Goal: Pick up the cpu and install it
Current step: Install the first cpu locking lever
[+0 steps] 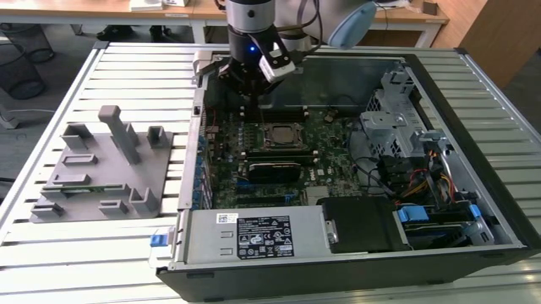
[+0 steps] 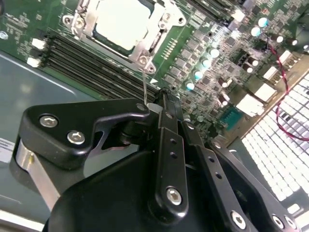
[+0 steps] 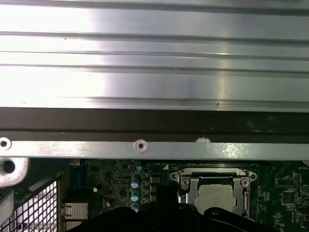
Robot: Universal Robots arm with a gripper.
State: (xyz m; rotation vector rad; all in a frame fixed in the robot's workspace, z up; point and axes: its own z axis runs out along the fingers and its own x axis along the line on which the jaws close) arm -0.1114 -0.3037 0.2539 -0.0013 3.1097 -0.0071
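The cpu (image 1: pixel 283 135) lies flat in the motherboard socket (image 1: pixel 263 128) inside the open computer case, silvery top up, with the metal frame around it. Both wrist views show the cpu (image 2: pixel 123 21) (image 3: pixel 218 197) seated there too. My gripper (image 1: pixel 253 104) hangs just beyond the socket's far side, low over the memory slots. In the second wrist view the gripper (image 2: pixel 163 95) has its black fingers pressed together. The socket's thin wire lever (image 2: pixel 144 82) runs from the frame to right beside the fingertips. I cannot tell whether they touch it.
A grey fixture tray (image 1: pixel 50 212) sits on the slatted table at the exterior view's left, with a green memory stick (image 1: pixel 80 188) in it. The case holds a black fan shroud (image 1: pixel 363 221), a drive cage (image 1: pixel 393 120) and loose cables. The case wall (image 3: pixel 154 77) is close behind the gripper.
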